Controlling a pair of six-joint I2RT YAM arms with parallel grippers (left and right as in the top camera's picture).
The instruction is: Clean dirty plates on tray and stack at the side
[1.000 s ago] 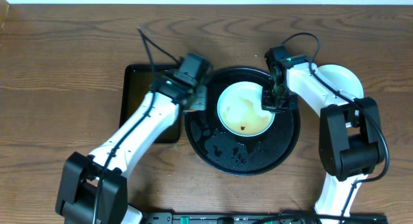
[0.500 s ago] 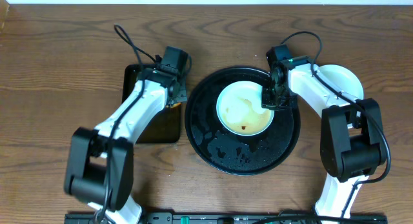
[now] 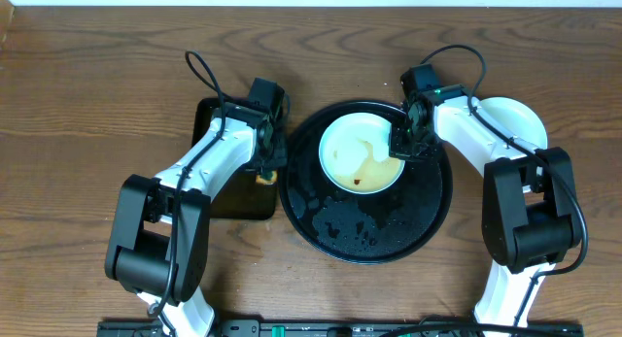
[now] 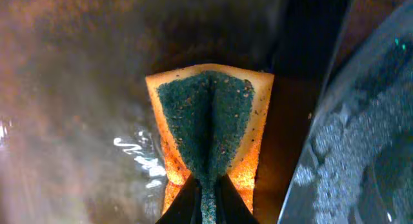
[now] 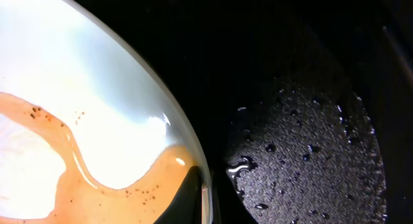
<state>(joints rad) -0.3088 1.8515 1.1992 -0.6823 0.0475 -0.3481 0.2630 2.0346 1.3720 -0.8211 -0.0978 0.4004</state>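
Note:
A pale plate [image 3: 358, 154] with brown sauce pooled in it sits on the round black tray [image 3: 330, 230], toward the tray's back. My right gripper [image 3: 404, 145] is shut on this plate's right rim. In the right wrist view one finger lies inside the plate [image 5: 97, 88] and one outside, my right gripper [image 5: 205, 199] pinching the rim above the wet tray [image 5: 310, 140]. My left gripper [image 3: 268, 168] is shut on a folded orange-and-green sponge [image 4: 210, 121], held over the small dark rectangular tray [image 3: 219, 182]. In the left wrist view my left gripper [image 4: 206, 185] squeezes the sponge's middle.
A white plate [image 3: 515, 118] lies on the wooden table at the right, partly under my right arm. Water droplets speckle the black tray's front half. The round tray's rim [image 4: 348, 133] lies just right of the sponge.
My left arm carried the sponge from the round tray's left rim to the rectangular tray. The plate held by my right gripper shifted slightly left and back.

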